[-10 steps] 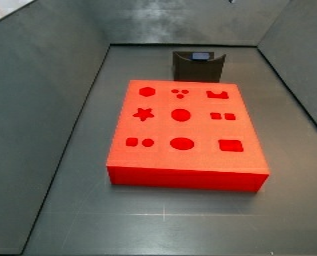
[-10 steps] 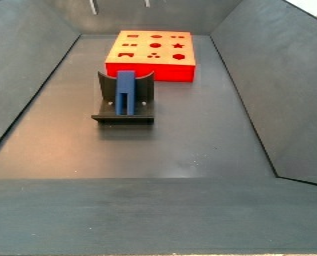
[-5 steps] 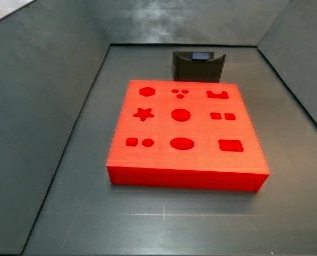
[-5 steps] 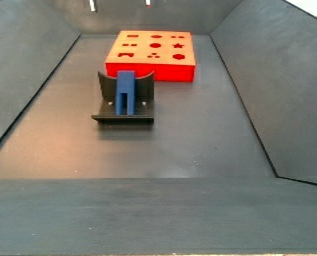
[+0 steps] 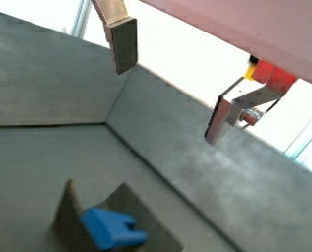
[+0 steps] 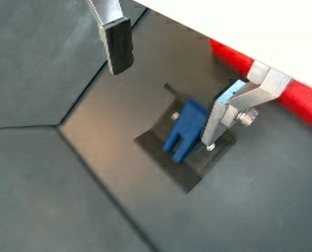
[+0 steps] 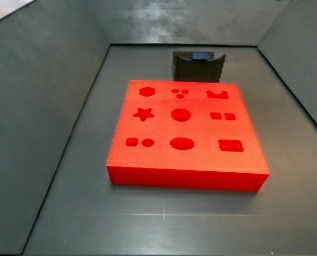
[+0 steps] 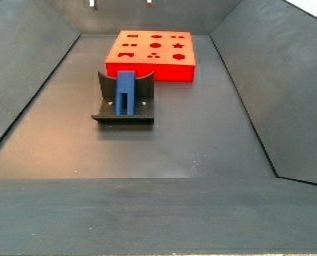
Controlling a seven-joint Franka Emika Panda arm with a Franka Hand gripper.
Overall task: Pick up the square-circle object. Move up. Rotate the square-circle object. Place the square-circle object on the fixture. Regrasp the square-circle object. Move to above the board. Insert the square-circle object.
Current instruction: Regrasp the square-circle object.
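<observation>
Hovering high with the hand (image 6: 171, 74) released and empty, awaiting regrasp of the small blue plastic peg (image 6: 187, 130) resting in the dark grey fixture (image 8: 122, 104), needing a descent around it.

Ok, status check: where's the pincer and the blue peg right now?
Pincer open, empty, high above the floor. Small blue plastic peg standing in the dark L-shaped fixture, untouched. Red holed board beyond it, nothing in the way.
</observation>
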